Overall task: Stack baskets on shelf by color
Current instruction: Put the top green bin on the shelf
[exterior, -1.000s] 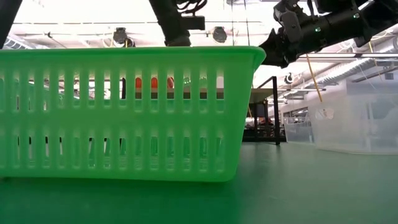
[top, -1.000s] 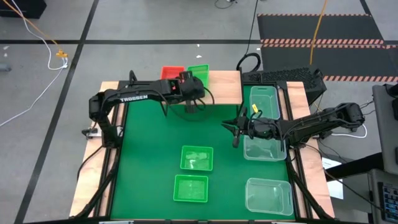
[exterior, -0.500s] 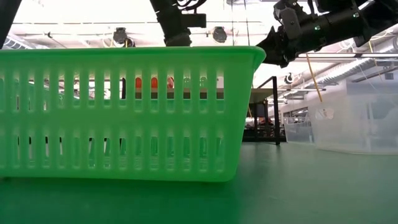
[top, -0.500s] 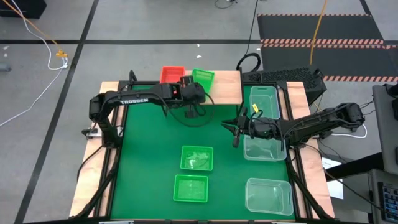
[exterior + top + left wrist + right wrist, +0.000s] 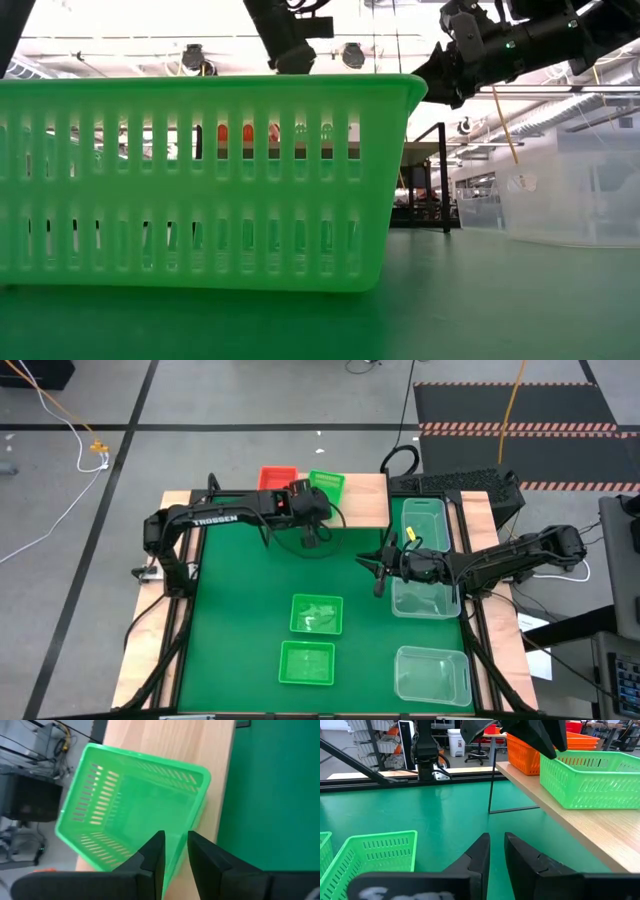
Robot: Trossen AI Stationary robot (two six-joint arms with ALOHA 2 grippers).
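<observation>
My left gripper reaches to the shelf, a light-wood board at the table's far edge. It is part open around the wall of a green basket that sits askew with its bottom on the board. A red basket stands on the shelf to the left of it. Two more green baskets rest on the green mat. My right gripper hovers shut over the mat right of centre, touching nothing. Three clear baskets line the table's right side. My left gripper straddles the green basket's wall on the side facing the mat. One finger is inside the basket and the other outside over the wood. The fingers come from above, slanting toward the far edge. The basket sits on the shelf board.
The shelf's right part is bare wood, held up by a thin black leg. The low view is mostly filled by the nearest green basket. Open mat lies between the shelf and the two green baskets.
My left gripper has shifted slightly toward the table's right along the shelf. The green basket in it slid right on the board and turned from square to askew. The right arm has kept still.
</observation>
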